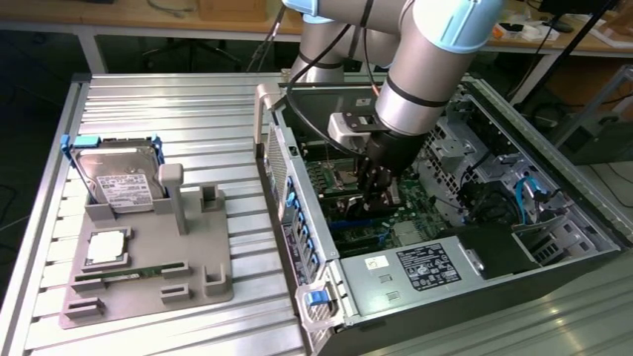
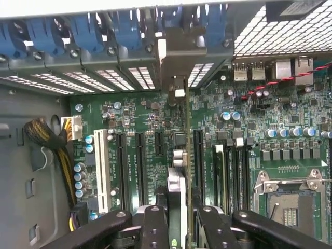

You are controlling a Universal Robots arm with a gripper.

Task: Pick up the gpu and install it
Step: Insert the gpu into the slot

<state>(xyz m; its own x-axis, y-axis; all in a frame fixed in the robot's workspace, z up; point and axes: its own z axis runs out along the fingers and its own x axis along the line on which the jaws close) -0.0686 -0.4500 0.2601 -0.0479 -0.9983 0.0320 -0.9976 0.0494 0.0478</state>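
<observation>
One gripper (image 2: 179, 220) hangs inside the open computer case (image 1: 475, 319), just above the motherboard (image 2: 132, 109), its jaws clenched on the gpu (image 2: 179, 174). The gpu stands edge-on over the motherboard, among its long black expansion slots (image 2: 139, 166), with its metal bracket (image 2: 175, 62) at the motherboard's edge by the blue slot latches (image 2: 78, 31). Whether the gpu touches a slot I cannot tell. Well apart from the motherboard, a grey tray (image 1: 198, 252) carries a hard drive (image 1: 118, 174) and a memory stick (image 1: 129, 272).
</observation>
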